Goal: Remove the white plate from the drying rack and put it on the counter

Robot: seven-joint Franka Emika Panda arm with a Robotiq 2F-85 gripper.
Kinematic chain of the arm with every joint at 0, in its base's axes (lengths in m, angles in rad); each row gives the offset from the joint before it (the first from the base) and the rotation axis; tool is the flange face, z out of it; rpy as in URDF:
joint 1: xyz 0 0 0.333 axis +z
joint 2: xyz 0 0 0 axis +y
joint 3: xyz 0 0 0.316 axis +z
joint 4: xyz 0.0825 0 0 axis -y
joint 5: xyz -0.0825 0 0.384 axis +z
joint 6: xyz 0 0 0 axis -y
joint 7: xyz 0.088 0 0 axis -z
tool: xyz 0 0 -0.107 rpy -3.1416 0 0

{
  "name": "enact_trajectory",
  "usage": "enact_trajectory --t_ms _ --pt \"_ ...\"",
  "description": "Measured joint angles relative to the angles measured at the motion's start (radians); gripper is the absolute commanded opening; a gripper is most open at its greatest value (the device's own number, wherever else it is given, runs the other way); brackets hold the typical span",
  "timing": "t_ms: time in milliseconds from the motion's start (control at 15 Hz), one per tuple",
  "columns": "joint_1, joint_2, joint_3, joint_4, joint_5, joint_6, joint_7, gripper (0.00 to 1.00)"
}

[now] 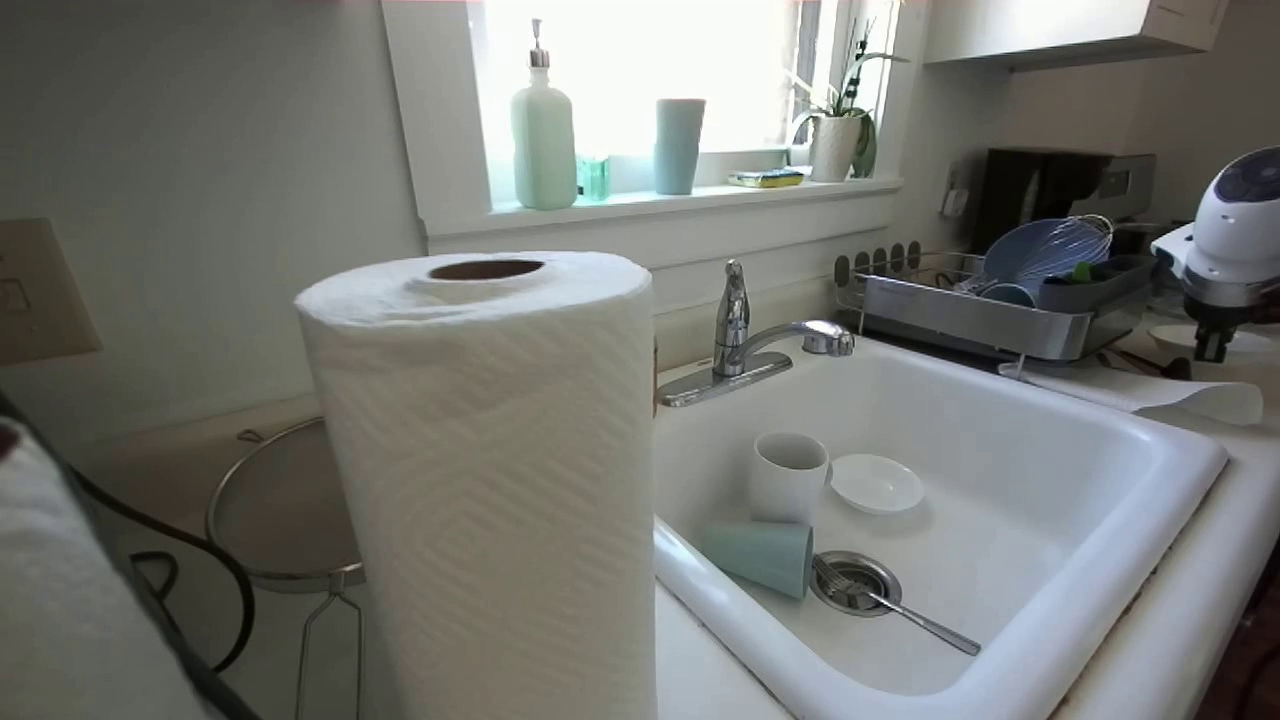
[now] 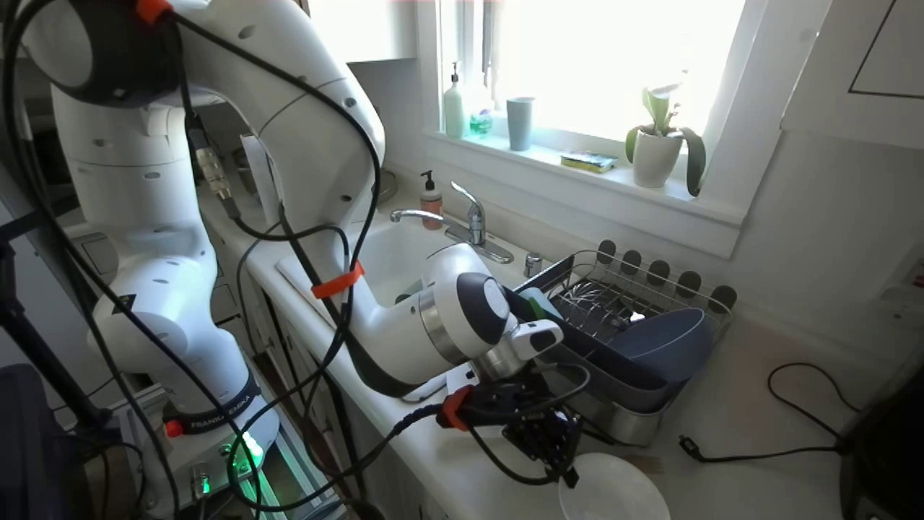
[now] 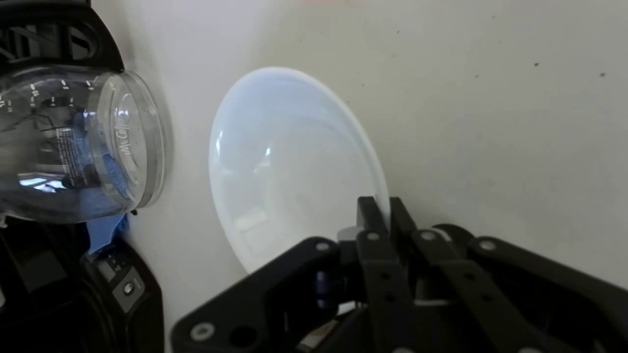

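- White plate (image 3: 289, 162), one: centre of the wrist view, out of the drying rack (image 1: 965, 312) and over the bench (image 3: 515, 137); whether its underside touches, we cannot tell.
- Hand (image 3: 386, 211), one: pinching the plate's rim, just below and right of centre in that view.
- Step, by our judgement: setting down. We lower gently, bring the plate level, and spread the hand only once the bench bears the weight.
- Glass carafe (image 3: 78, 147), upper left, near the plate: we avoid swinging the rim into it.
- Release: we withdraw without sideways drag.
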Motion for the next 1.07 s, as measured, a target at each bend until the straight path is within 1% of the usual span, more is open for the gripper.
enact_trajectory --t_ms 133,200,267,333,400,600,1000,1067 --pt "0.0 0.009 0.002 0.0 0.0 0.0 0.013 0.02" --pt "0.0 0.014 0.002 0.0 0.0 0.0 0.019 0.12" --pt "0.0 0.018 0.002 0.0 0.0 0.0 0.023 0.34" --pt "0.0 0.021 0.003 0.0 0.0 0.0 0.027 0.37" --pt "0.0 0.023 0.003 0.0 0.0 0.0 0.028 0.37" --pt "0.0 0.025 0.003 0.0 0.0 0.0 0.031 0.56" --pt "0.011 0.016 0.009 -0.006 0.024 -0.005 0.022 0.98" --pt "0.018 0.009 0.009 -0.012 0.042 -0.008 0.011 1.0"
